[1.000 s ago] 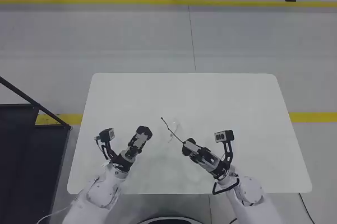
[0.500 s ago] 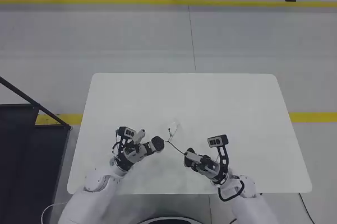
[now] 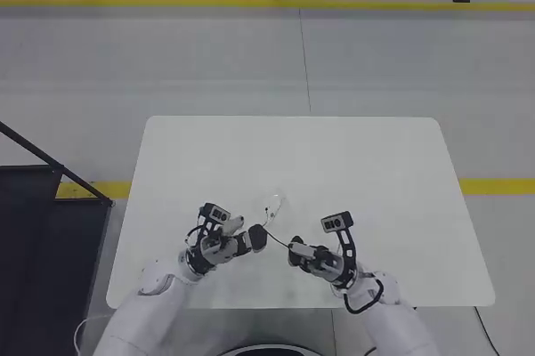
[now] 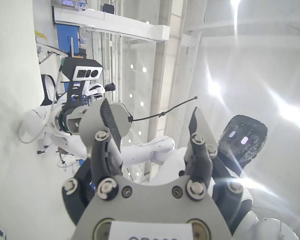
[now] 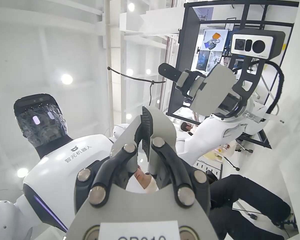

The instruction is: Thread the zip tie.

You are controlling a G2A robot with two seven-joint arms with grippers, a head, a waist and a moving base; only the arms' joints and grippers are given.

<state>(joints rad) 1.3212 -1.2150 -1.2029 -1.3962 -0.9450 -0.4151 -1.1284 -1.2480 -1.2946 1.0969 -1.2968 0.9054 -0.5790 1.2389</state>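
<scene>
The zip tie (image 3: pixel 277 238) is a thin black strip held in the air between my two grippers, over the table's near middle. My right gripper (image 5: pixel 145 112) is shut on one end of it; the strip (image 5: pixel 136 76) rises from the fingers and runs sideways toward the left gripper (image 5: pixel 175 75). My left gripper (image 4: pixel 150 107) is open, its fingers (image 4: pixel 110 121) on either side of the strip's free part (image 4: pixel 165 112), not touching it. From above, the left gripper (image 3: pixel 255 238) and right gripper (image 3: pixel 295 253) face each other a short gap apart.
A small clear item (image 3: pixel 274 206) lies on the white table (image 3: pixel 383 178) just beyond the grippers. A black frame and dark panel (image 3: pixel 27 231) stand off the table's left side.
Both grippers have drawn together over the table's near middle. The left one moved right and nearer; the right one brought the zip tie down and left, so it now points at the left gripper.
</scene>
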